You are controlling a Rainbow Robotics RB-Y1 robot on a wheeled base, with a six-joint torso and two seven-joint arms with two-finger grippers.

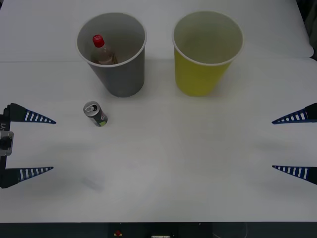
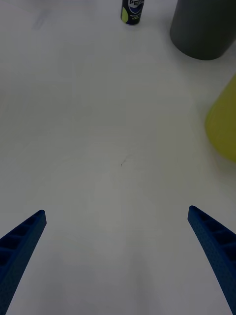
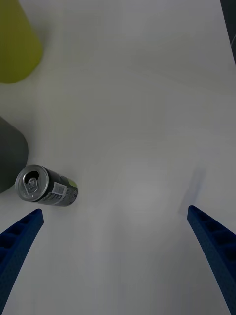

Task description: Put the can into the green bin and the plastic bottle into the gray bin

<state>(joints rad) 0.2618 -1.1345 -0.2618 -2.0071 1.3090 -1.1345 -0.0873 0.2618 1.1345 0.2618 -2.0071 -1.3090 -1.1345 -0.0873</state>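
- Already the plastic bottle [image 1: 102,51] stands inside the gray bin [image 1: 121,79] at the far left of the table [image 1: 188,163], its red cap below the rim, so that half of the task looks finished
- What remains, by my reading, is the can [image 1: 95,114]: it stands upright on the table just near of the gray bin, apart from it, its silver pull-tab top facing up
- The green bin [image 1: 200,74] stands to the right of the gray one, at the far side; nothing can be seen in it, though its floor is partly hidden
- The left gripper [image 1: 43,145] hangs at the left edge, spread wide and holding nothing; the can lies to its right and a little farther off, and in the left wrist view the can [image 3: 46,186] sits close to one finger
- The right gripper [image 1: 282,145] waits at the right edge, likewise wide and carrying nothing, well apart from the can
- The next move probably calls for the left gripper to reach to the can, straddle its body and close, then carry it past the gray bin to the green one; clipping the gray bin's wall is the risk
- Count: one can, one plastic bottle, two bins, two grippers
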